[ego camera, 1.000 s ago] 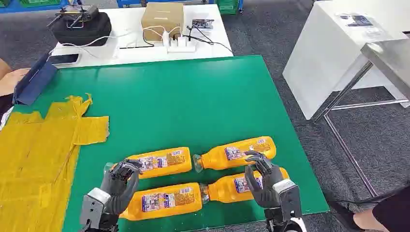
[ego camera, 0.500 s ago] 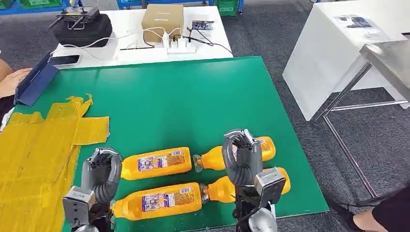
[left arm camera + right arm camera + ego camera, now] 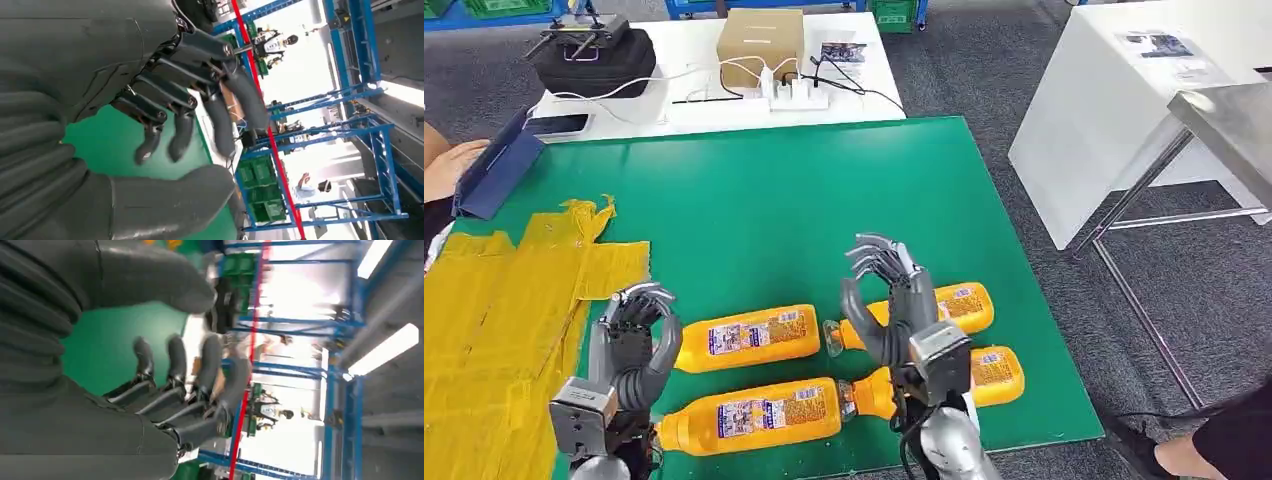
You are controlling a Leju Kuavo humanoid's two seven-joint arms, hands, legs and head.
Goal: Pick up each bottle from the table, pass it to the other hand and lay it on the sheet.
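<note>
Several orange juice bottles lie on their sides near the front edge of the green table [image 3: 804, 210]. Two lie further back [image 3: 744, 338] [image 3: 959, 303] and two nearer the edge [image 3: 754, 412] [image 3: 992, 370]. The crumpled yellow sheet [image 3: 504, 320] covers the table's left side. My left hand [image 3: 632, 342] is raised beside the cap ends of the left-hand bottles, fingers loosely bent and empty. My right hand [image 3: 886, 305] is held up over the necks of the right-hand bottles, fingers spread, holding nothing. In the wrist views the left hand [image 3: 165, 105] and the right hand [image 3: 165, 390] both show fingers apart from the thumb.
Behind the green table stands a white table with a black bag [image 3: 592, 55], a cardboard box [image 3: 760, 38] and a power strip [image 3: 796, 90]. A blue folder [image 3: 494, 170] and a person's hand [image 3: 446, 165] are at the left edge. A white cabinet [image 3: 1124, 110] stands to the right.
Both hands have risen higher above the bottles. The right hand moved up and to the left and spread its fingers. The left hand shifted left and rose. The bottles have not moved.
</note>
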